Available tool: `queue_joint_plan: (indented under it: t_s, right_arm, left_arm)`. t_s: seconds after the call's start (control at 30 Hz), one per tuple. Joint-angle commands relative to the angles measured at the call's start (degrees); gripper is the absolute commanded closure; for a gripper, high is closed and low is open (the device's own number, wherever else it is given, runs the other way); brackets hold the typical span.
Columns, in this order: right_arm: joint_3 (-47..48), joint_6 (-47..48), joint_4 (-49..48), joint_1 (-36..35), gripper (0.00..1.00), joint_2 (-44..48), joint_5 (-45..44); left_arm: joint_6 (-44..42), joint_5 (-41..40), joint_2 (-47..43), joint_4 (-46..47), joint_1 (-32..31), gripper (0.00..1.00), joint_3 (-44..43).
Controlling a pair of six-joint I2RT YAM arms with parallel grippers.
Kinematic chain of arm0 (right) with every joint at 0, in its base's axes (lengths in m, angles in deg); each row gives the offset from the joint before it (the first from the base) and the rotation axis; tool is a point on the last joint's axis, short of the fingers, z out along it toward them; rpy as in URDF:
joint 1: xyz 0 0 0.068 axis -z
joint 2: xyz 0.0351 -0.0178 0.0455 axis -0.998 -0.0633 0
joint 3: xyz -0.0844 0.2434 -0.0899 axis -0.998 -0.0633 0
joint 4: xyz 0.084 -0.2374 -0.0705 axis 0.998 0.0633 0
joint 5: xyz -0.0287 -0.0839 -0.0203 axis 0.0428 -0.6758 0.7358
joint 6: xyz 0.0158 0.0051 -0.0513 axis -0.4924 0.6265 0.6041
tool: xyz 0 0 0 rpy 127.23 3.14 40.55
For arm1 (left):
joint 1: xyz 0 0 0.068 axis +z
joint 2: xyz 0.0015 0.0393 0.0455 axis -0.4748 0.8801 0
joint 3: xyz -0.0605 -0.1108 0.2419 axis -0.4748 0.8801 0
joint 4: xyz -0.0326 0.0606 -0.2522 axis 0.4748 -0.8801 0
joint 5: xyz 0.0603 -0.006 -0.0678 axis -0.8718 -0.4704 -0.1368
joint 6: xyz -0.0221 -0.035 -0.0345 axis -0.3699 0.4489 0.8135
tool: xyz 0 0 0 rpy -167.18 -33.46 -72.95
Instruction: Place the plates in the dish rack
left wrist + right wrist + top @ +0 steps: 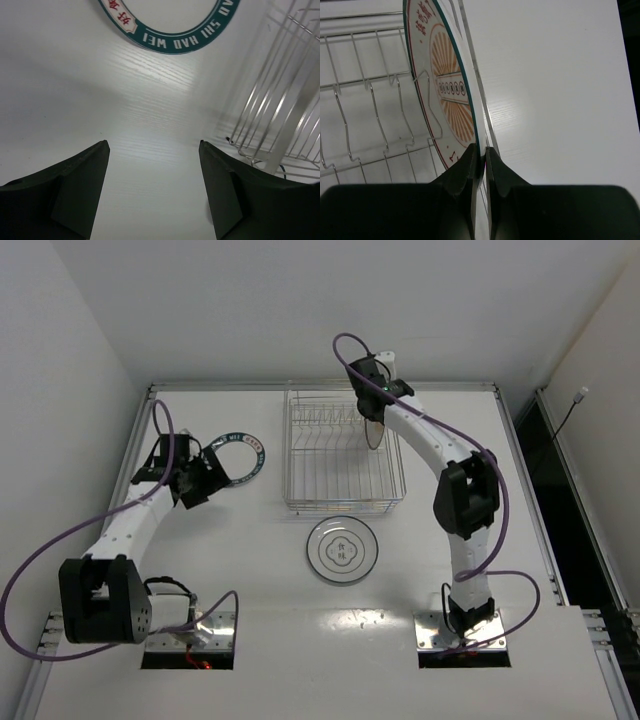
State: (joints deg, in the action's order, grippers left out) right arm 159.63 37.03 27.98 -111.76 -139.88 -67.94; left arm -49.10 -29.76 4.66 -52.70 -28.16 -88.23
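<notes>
My right gripper (481, 150) is clenched on the rim of the orange sunburst plate (447, 85), holding it on edge inside the dish rack (345, 502), just within its right wall. Red characters run round this plate's rim, and a small label band crosses the sunburst. I cannot read either. The dish rack sits at the middle of the far edge of the surface (250, 580).

My left gripper (155, 145) is released, fingers spread over bare surface toward the far left corner. Just beyond it the lettered plate (175, 42) lies flat. Its dark teal band reads "SHI HAO WEI", upside down to my wrist camera, beside red characters on a white patch.

The ringed plate (342, 550) lies flat mid-surface, just on the near side of the dish rack, with small dark characters at its centre that are too small to read.
</notes>
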Motion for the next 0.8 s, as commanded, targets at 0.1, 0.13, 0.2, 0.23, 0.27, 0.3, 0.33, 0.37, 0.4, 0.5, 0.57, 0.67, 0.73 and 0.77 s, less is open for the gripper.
queue_joint_plan:
  t_s: [0.1, 0.13, 0.2, 0.23, 0.27, 0.3, 0.33, 0.37, 0.4, 0.5, 0.57, 0.67, 0.73, 0.77]
  right_arm:
    - [2.15, 0.79, 2.7, -0.1, 0.94, -0.01, 6.71]
    - [2.76, 0.79, 3.32, -0.1, 0.91, 0.51, 7.24]
    - [3.29, 0.79, 4.02, -0.1, 0.7, 2.18, 7.76]
    - [3.29, 0.79, 4.03, -0.1, 0.7, 3.06, 7.77]
    - [3.29, 0.79, 4.64, -0.1, 0.6, 4.11, 7.77]
    - [3.29, 1.4, 4.64, -0.1, 0.55, 6.73, 7.77]
    - [3.29, 1.41, 4.64, 0.42, 0.52, 8.15, 7.77]
    - [3.29, 1.93, 4.64, 0.43, 0.46, 9.73, 7.77]
    - [3.29, 2.46, 4.64, 0.43, 0.45, 11.31, 8.29]
    - [1.54, 2.46, 5.17, 0.95, 0.36, 18.17, 10.39]
    - [-1.09, 2.46, 5.17, 0.95, 0.34, 23.51, 12.24]
    - [-5.73, 1.85, 6.48, 0.95, 0.34, 28.71, 14.88]
    - [-10.12, 1.23, 6.49, 0.95, 0.34, 33.97, 17.16]
    - [-11.72, 0.54, 6.49, 0.95, 0.34, 35.74, 18.48]
  left_arm:
    - [0.44, 5.85, 3.51, 2.52, 6.31, 0.3, 0.05]
    - [0.44, 6.99, 3.51, 3.05, 6.84, 0.3, 0.57]
    - [1.06, 7.7, 4.82, 4.2, 7.55, 0.3, 0.58]
    - [1.06, 8.49, 5.35, 5.07, 8.24, 0.3, 0.58]
    - [1.67, 9.02, 5.87, 6.21, 8.77, 0.3, 0.58]
    - [1.67, 10.07, 6.4, 6.74, 8.78, 0.3, 0.58]
    - [2.37, 10.6, 6.93, 7.35, 9.39, 0.3, 0.58]
    - [2.38, 10.61, 7.98, 7.97, 9.39, 0.3, 0.58]
    - [2.99, 11.39, 7.99, 9.37, 9.92, 0.3, 0.58]
    - [5.53, 12.01, 10.71, 12.7, 10.97, 0.3, 1.63]
    - [8.07, 12.72, 12.9, 16.21, 11.67, 0.3, 3.64]
    - [10.81, 14.03, 15.71, 20.62, 12.2, 0.3, 4.8]
    - [12.91, 14.03, 19.48, 23.86, 12.21, 0.3, 5.5]
    - [13.62, 13.51, 20.81, 24.41, 12.21, 0.32, 5.5]
